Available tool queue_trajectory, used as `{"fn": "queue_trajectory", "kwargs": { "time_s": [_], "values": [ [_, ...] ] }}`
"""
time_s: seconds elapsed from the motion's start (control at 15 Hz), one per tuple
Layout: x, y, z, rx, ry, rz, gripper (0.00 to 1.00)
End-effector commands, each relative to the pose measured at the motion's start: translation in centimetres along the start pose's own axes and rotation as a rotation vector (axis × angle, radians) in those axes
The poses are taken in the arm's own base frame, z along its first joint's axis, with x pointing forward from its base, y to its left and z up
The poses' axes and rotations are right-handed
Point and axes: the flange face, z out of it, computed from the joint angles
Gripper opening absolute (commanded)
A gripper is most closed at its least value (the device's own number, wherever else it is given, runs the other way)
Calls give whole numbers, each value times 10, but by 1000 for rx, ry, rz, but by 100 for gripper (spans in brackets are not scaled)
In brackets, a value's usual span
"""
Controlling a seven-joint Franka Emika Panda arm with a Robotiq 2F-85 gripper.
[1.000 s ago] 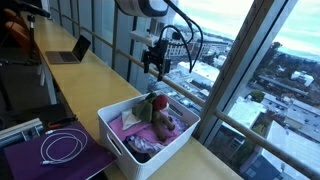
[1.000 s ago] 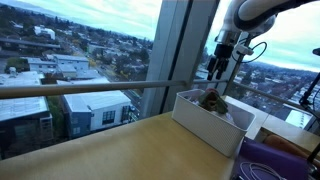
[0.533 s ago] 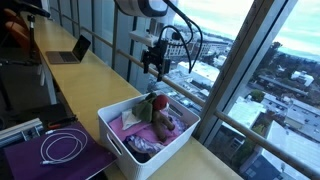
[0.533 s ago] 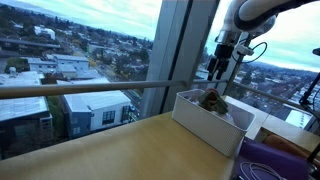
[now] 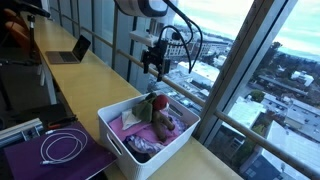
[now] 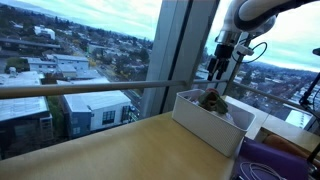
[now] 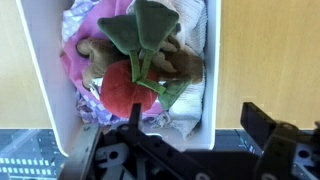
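One white cable (image 5: 62, 147) lies coiled on a purple mat (image 5: 25, 160) at the nearest corner of the wooden counter (image 5: 100, 80) in an exterior view. Just beyond the mat stands a white bin (image 5: 125, 152), set close to the window.

Several soft things fill the bin. A pink cloth (image 5: 133, 119) lies on the side toward the mat, a brown plush (image 5: 166, 123) sits near the middle, and a red plush toy (image 5: 158, 102) with green leaves (image 7: 145, 30) is at the far end. The wrist view looks straight down on them. There the red plush toy lies against the pink cloth, and its leaves spread across the brown plush, all inside the bin's white walls.

Above the far end of the bin hangs the claw (image 5: 152, 72), well clear of the toys and touching nothing. Its jaws stand wide apart and hold nothing. The dark fingers (image 7: 268, 138) show at the bottom of the wrist view, one to each side. The red plush toy is the thing nearest below the claw.

Farther along the counter sits an open laptop (image 5: 70, 50). Beyond the glass, city rooftops spread out far below.
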Motion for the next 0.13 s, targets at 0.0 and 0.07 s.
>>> {"fn": "queue_trajectory", "kwargs": {
  "time_s": [0.0, 0.07],
  "values": [
    [0, 0, 0, 0, -1, 0, 100],
    [0, 0, 0, 0, -1, 0, 100]
  ]
}}
